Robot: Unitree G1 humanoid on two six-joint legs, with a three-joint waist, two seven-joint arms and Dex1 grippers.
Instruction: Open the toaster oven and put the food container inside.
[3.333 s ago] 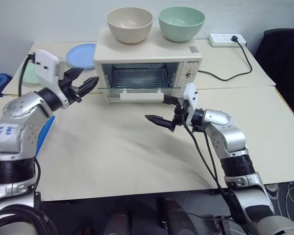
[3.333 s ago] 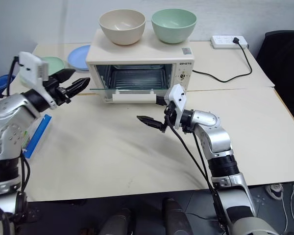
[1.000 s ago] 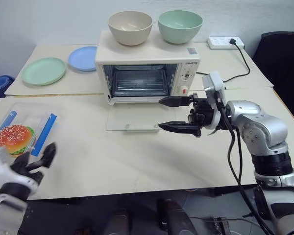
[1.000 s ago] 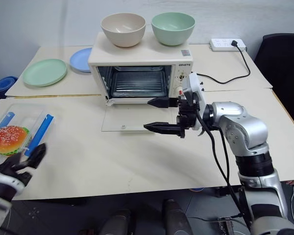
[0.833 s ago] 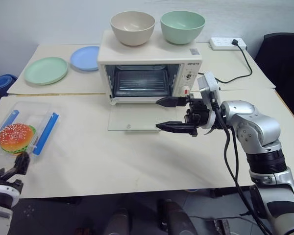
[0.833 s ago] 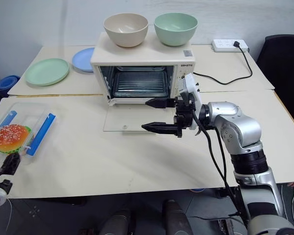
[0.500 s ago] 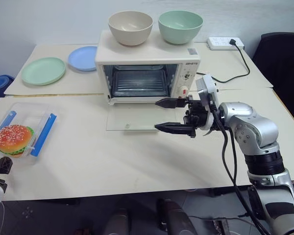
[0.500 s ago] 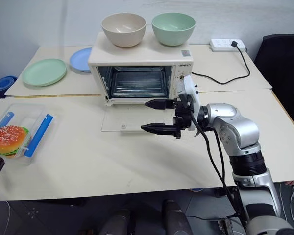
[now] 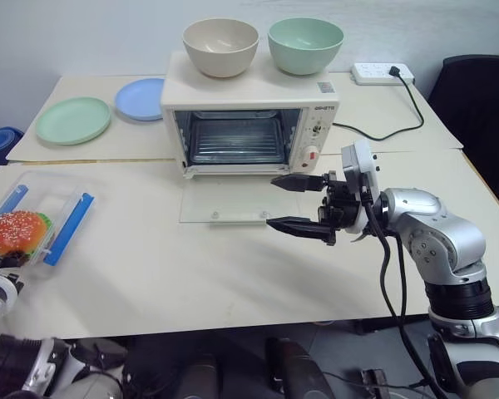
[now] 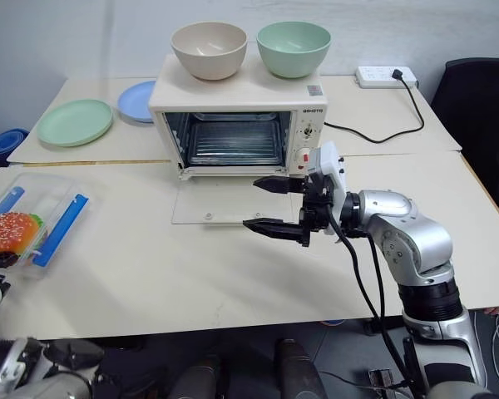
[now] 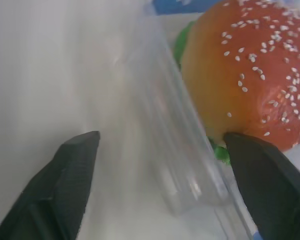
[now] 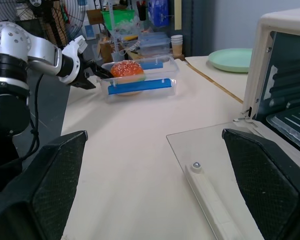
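Left gripper (image 11: pixel 155 165) spread, fingers straddling the near end wall of the food container (image 9: pixel 35 223), not clamped. Container sits at the counter's (image 9: pixel 233 274) left edge, long axis running away from the gripper. Right gripper (image 9: pixel 298 204) spread, empty, beside the toaster oven (image 9: pixel 249 116), door down.

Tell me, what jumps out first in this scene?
The cream toaster oven at the table's middle, its glass door folded flat and two bowls on top. The right claw hovers open above that door. At the table's left edge, the left claw straddles the wall of the food container holding a toy hamburger.
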